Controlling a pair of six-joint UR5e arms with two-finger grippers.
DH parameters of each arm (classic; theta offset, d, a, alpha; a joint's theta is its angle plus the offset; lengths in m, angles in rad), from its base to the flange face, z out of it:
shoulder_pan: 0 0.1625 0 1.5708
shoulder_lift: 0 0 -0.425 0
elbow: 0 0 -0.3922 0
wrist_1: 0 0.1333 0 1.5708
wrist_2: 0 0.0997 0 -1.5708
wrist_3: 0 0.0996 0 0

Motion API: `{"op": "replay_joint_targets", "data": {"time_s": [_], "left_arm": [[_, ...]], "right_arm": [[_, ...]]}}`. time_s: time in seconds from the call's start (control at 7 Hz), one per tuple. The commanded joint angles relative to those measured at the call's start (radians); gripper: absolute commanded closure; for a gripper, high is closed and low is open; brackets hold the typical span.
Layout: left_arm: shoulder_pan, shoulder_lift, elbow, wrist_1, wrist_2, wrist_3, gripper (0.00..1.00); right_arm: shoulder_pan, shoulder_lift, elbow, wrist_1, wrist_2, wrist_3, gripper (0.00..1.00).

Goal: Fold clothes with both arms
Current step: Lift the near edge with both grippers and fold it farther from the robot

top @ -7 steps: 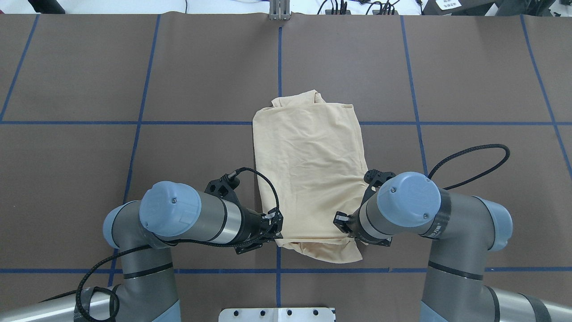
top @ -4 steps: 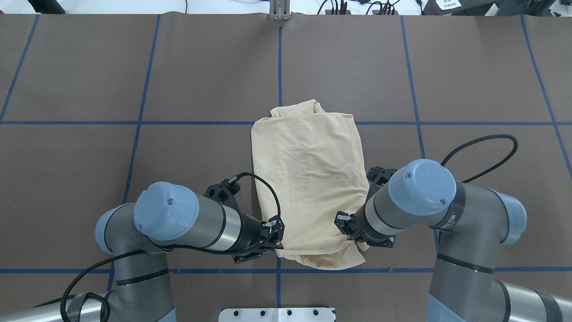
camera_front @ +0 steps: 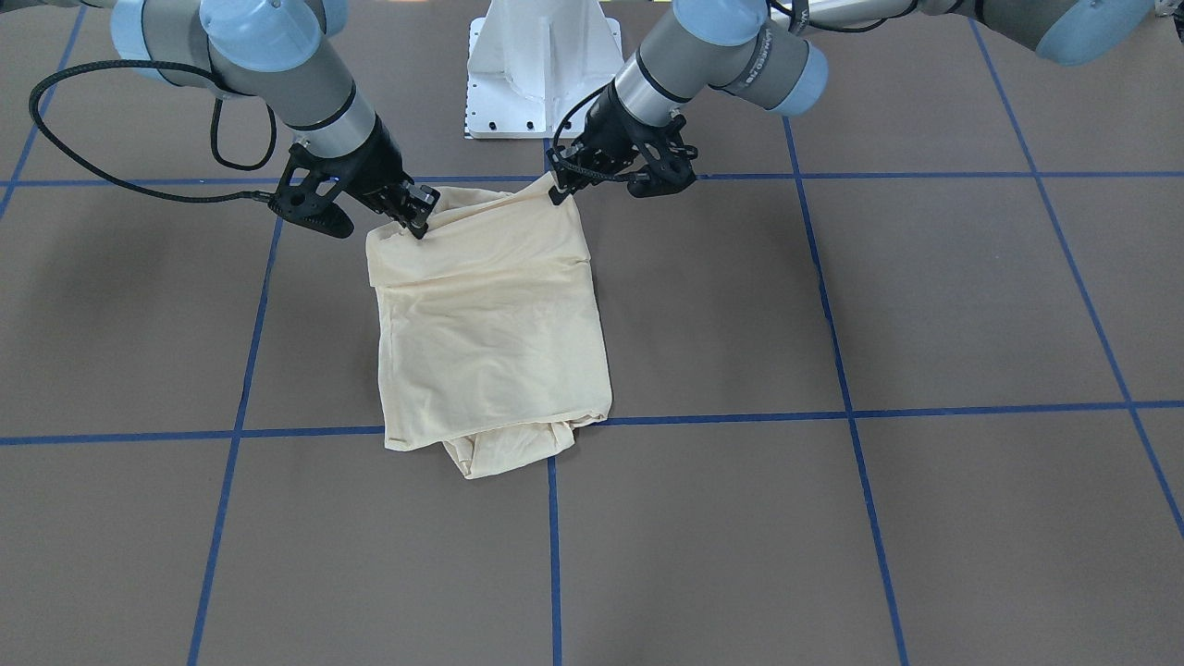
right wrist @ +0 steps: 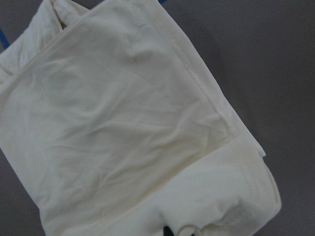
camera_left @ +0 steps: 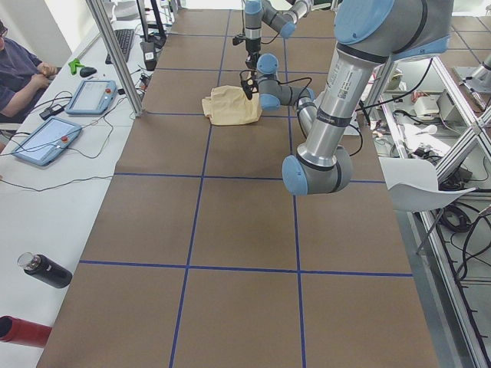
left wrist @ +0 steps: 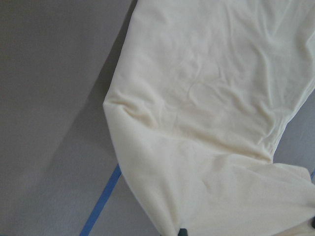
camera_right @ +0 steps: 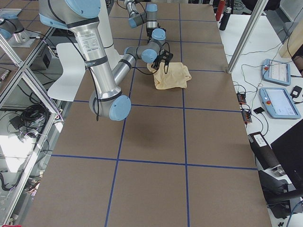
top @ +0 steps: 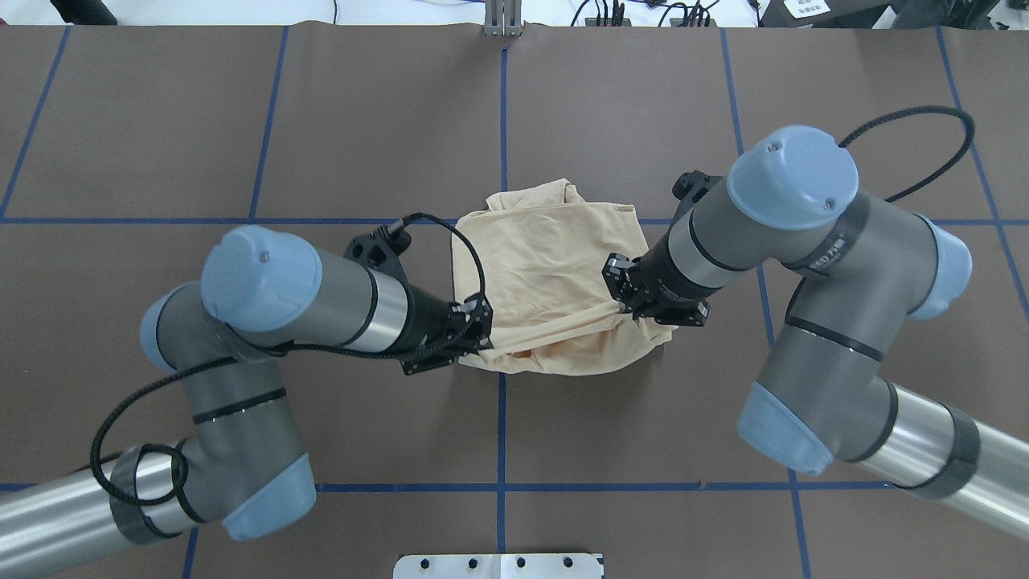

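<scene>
Shirt [camera_front: 490,342] lies lengthwise, near to far; left gripper [camera_front: 556,191] and right gripper [camera_front: 418,220], fingers clamped on its near corners, hold them raised.

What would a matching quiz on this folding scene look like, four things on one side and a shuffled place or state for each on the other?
Things:
1. left gripper
2. right gripper
3. shirt
4. base pedestal

Places or states:
a. white, at the robot's edge of the table
b. grips the shirt corner on the front-facing view's right
c. cream, its robot-side edge held up
d. grips the shirt corner on the front-facing view's left

Pairs: 1-b, 2-d, 3-c, 4-a
</scene>
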Motion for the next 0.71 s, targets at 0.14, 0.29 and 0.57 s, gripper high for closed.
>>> {"op": "replay_joint_targets", "data": {"time_s": [0.14,0.29,0.57], "left_arm": [[-0.151,-0.150,0.248,-0.011,-0.036,0.091,1.00],[-0.167,-0.178,0.348,-0.080,-0.036,0.105,1.00],[-0.185,-0.189,0.465,-0.182,-0.033,0.123,1.00]], "right_arm": [[0.087,0.177,-0.250,0.008,0.000,-0.085,1.00],[0.116,0.206,-0.307,0.008,0.000,-0.122,1.00],[0.119,0.308,-0.506,0.115,-0.044,-0.135,1.00]]}}
